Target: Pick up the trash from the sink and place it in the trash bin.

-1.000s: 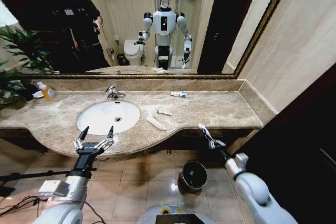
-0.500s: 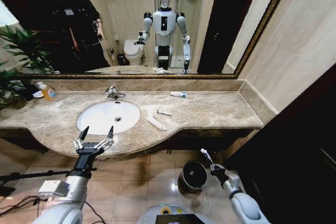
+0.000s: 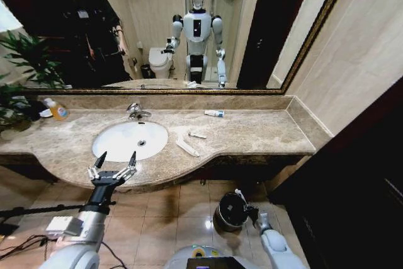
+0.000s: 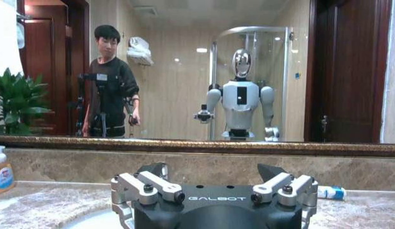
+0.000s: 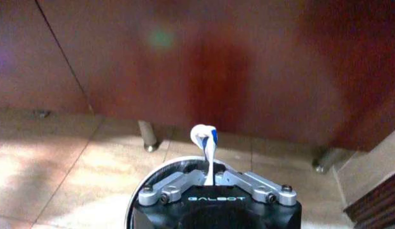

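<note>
head view, right gripper (image 3: 245, 203) holding tube (image 3: 240, 196), over bin (image 3: 229, 211)

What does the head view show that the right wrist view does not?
Head view alone: the sink, left pincer open at the counter's front edge, and three trash pieces on the marble. Right wrist view alone: the clamp up close, fingers shut on a white tube. Both: the right pincer holding the tube at the trash bin.
</note>
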